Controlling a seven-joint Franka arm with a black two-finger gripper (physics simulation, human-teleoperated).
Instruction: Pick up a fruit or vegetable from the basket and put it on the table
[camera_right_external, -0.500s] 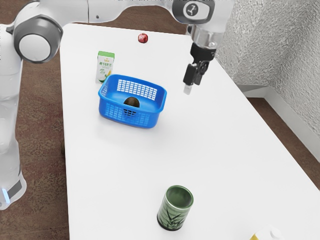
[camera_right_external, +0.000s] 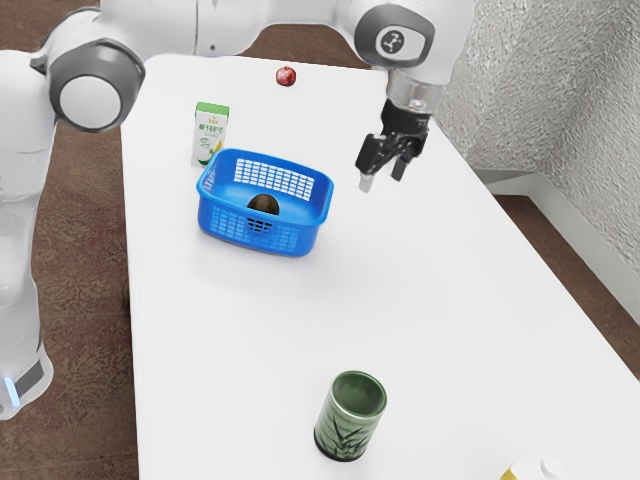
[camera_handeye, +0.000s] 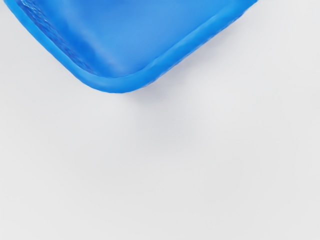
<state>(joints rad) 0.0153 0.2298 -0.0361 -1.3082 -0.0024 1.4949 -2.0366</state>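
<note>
Your black two-finger gripper (camera_right_external: 382, 176) hung with its jaws apart; you needed to centre it over the dark, rounded produce (camera_right_external: 263, 205) inside the blue plastic basket (camera_right_external: 222, 224), then descend clear of the rim. The basket's wall hid the produce's underside; its kind was unclear.

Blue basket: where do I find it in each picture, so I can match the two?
Exterior view: the blue basket is left of the middle, in the upper half, beside the drink carton.
Wrist view: only part of it is in the picture, with one rounded corner of its rim jutting out over the table.
Shared landmark: the white table around the basket.
</note>
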